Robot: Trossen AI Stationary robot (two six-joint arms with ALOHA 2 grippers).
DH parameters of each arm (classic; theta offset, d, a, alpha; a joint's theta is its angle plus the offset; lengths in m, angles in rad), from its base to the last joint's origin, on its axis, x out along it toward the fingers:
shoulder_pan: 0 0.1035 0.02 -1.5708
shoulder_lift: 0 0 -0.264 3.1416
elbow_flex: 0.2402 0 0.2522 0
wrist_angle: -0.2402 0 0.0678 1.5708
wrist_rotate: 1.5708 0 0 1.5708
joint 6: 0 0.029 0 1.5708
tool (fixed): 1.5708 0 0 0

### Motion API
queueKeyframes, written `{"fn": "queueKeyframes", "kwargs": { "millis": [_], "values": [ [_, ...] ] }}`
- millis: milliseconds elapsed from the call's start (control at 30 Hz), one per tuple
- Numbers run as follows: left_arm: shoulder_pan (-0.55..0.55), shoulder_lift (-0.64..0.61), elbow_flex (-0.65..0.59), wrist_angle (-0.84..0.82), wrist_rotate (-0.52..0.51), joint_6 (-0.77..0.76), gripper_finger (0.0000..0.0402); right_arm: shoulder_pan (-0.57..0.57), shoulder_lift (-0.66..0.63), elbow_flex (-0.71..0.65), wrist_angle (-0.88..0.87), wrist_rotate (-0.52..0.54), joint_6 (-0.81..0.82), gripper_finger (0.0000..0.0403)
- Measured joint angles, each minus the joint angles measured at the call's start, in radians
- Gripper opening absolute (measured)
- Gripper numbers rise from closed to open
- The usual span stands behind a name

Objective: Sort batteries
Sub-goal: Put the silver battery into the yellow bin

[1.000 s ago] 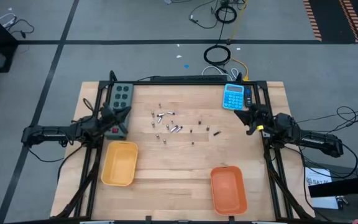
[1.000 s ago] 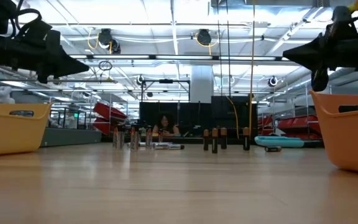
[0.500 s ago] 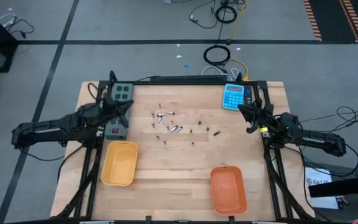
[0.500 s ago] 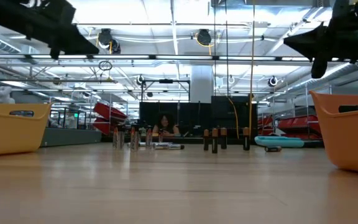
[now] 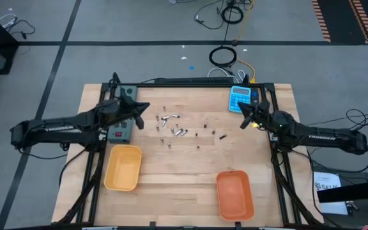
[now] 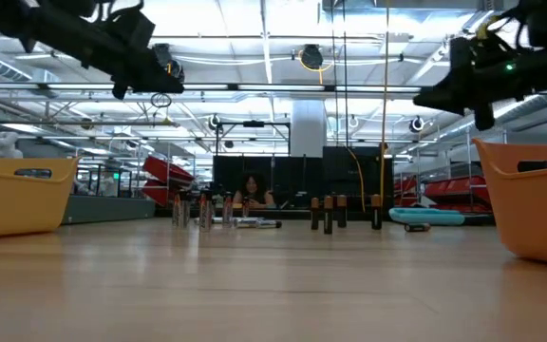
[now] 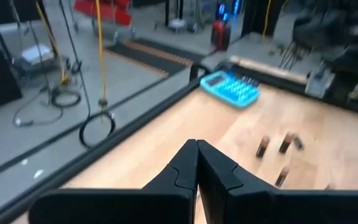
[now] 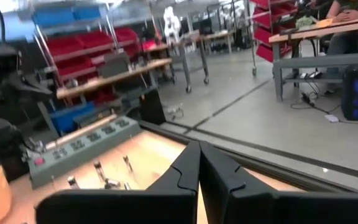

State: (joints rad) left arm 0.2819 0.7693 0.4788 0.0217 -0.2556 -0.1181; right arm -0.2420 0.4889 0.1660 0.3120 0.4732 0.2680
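The left gripper [image 5: 142, 112] is held above the table's far-left part, its arm stretched in from the left edge over the grey button box [image 5: 123, 112]; its fingers [image 7: 185, 163] are pressed together and nothing is held. The right gripper [image 5: 243, 119] is reached in from the right edge, just in front of the blue calculator [image 5: 240, 99], likewise closed and empty. In the low view both grippers are seen well above the wood.

The batteries [image 5: 174, 128] are scattered on the wooden table [image 5: 171, 185] between the two grippers, some upright, some lying.

The yellow tray [image 5: 122, 167] is set near the left front, the orange tray [image 5: 235, 195] at the right front edge. Bare wood is left between the trays.
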Motion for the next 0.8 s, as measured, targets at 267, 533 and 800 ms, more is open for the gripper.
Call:
{"fn": "queueKeyframes", "kwargs": {
  "millis": [267,533,800],
  "values": [
    [0.0,0.082,0.058,-0.096,0.029,0.056,0.0013,0.005,0.323,0.143,-0.027,-0.052,-0.042,0.0],
    [0.033,0.258,0.157,-0.266,0.086,0.132,0.0021,0.003,0.523,0.293,-0.023,-0.137,-0.197,0.0],
    [0.101,0.417,0.297,-0.41,0.07,0.24,0.0168,-0.044,0.708,0.42,-0.004,-0.141,-0.329,0.0]
  ]
}}
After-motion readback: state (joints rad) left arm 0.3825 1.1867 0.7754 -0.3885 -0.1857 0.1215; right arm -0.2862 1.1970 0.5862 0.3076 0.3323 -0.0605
